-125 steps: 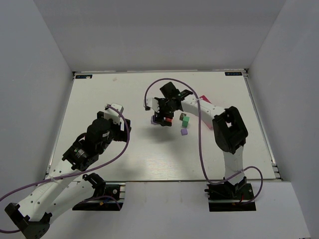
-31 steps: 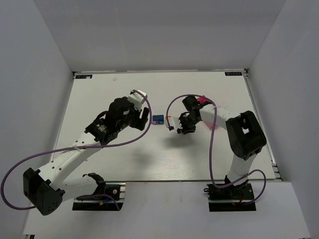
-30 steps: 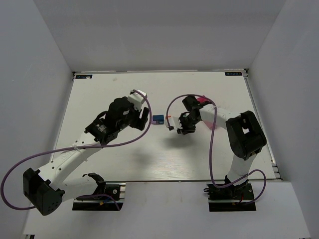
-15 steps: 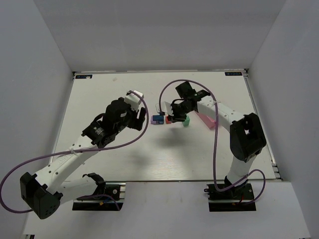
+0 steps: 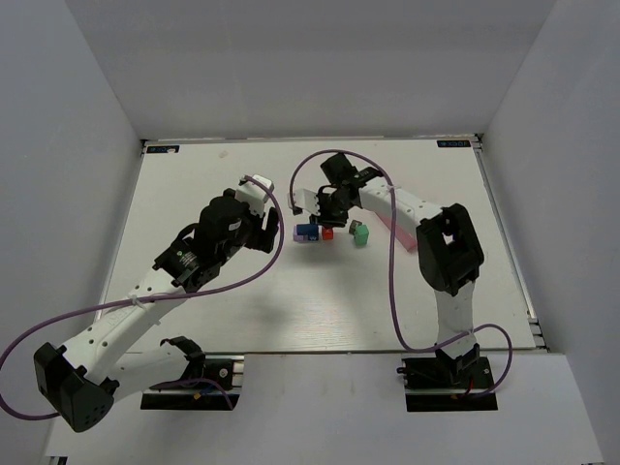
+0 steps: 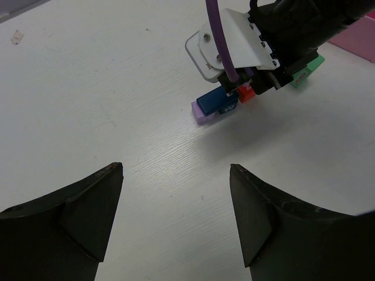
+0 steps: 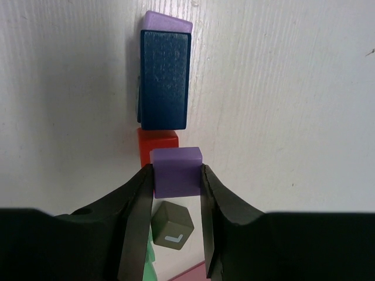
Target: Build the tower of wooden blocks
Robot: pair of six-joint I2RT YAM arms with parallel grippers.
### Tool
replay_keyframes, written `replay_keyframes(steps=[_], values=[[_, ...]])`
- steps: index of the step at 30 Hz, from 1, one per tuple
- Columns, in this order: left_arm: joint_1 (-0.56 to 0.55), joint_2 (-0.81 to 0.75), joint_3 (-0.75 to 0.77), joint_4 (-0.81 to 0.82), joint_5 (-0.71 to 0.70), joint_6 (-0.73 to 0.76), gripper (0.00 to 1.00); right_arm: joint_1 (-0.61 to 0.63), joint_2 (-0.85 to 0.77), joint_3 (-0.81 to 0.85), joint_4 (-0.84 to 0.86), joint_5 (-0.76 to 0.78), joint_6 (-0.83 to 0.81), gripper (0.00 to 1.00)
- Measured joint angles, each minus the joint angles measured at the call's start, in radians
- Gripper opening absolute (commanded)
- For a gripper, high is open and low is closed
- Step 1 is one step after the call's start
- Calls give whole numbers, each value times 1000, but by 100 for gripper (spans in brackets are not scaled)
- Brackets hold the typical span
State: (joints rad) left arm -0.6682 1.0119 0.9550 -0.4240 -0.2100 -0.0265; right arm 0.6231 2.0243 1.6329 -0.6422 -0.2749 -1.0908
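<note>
Over red wooden block (image 7: 157, 142), right jaws pinch small lilac wooden cube (image 7: 176, 171) by flat sides: light, rigid, likely slippery; left jaws wide, empty.

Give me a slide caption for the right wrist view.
Right gripper holds a purple cube over the red block next to the blue brick.

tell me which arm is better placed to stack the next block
Right: the right claw grips a purple cube over the red block; the left claw is open, empty, farther back.
</note>
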Motion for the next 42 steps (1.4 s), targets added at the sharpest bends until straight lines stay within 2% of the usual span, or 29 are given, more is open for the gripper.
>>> replay_keyframes(steps=[24, 32, 42], values=[[0, 0, 0, 0, -10, 0, 84, 6, 60, 21, -30, 29, 10, 14], [0, 0, 0, 0, -11, 0, 84, 7, 60, 22, -30, 30, 10, 21], [0, 0, 0, 0, -11, 0, 84, 7, 60, 22, -34, 30, 9, 39]])
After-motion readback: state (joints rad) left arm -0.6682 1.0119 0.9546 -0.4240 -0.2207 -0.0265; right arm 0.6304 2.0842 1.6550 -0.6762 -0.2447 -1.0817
